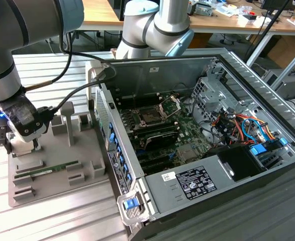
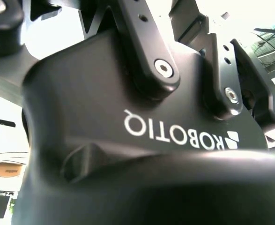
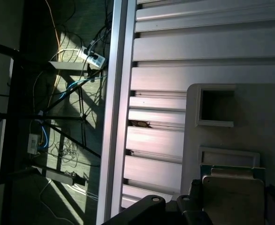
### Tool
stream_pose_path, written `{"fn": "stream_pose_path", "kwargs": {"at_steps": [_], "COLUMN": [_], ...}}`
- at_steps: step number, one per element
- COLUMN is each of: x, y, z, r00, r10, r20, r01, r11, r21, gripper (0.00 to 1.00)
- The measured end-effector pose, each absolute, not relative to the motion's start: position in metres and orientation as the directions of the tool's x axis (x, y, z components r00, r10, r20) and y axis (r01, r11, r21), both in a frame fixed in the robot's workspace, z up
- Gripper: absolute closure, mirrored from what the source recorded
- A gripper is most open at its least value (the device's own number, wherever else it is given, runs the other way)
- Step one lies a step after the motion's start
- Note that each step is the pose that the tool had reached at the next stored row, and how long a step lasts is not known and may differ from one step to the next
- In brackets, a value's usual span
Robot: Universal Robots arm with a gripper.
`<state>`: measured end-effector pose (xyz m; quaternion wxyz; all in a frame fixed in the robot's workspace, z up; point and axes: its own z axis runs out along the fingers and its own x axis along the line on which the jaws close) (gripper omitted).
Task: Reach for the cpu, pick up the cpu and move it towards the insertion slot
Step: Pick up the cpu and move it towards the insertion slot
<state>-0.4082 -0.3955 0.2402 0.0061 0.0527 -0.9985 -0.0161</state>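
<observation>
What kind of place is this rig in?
Probably a robotics lab or workshop: an open computer case sits on a slotted aluminium table, with a robot arm at it and cluttered wooden workbenches behind.

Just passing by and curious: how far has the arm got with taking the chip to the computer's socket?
Done: the reach looks complete; the gripper sits low over the gray holder tray, beside the computer case. In hand: in the first wrist view the cpu lies at the gripper; whether it is gripped I cannot tell. Left: the cpu is not yet at the insertion slot.
</observation>
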Motion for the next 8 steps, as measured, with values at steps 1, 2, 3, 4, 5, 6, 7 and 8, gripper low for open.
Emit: {"fn": "stream_pose_path", "kwargs": {"at_steps": [1, 2, 3, 4, 5, 6, 7, 8], "x": [-0.4082, -0.4082, -0.4082, -0.4082, -0.4082, -0.4082, -0.4082, -0.4082], "y": [-0.3955, -0.3955, -0.3955, -0.3955, -0.3955, -0.3955, -0.3955, -0.3955], "z": [0.2409, 0.2415, 0.2422, 0.2426, 0.2436, 0.2446, 0.2452, 0.2466], "r00": [-0.994, -0.994, -0.994, -0.994, -0.994, -0.994, -0.994, -0.994], "r10": [-0.105, -0.105, -0.105, -0.105, -0.105, -0.105, -0.105, -0.105], "r20": [0.010, 0.010, 0.010, 0.010, 0.010, 0.010, 0.010, 0.010], "r01": [-0.105, -0.105, -0.105, -0.105, -0.105, -0.105, -0.105, -0.105], "r11": [0.994, 0.994, 0.994, 0.994, 0.994, 0.994, 0.994, 0.994], "r21": [0.033, 0.033, 0.033, 0.033, 0.033, 0.033, 0.033, 0.033], "gripper": [0.45, 0.45, 0.45, 0.45, 0.45, 0.45, 0.45, 0.45]}}
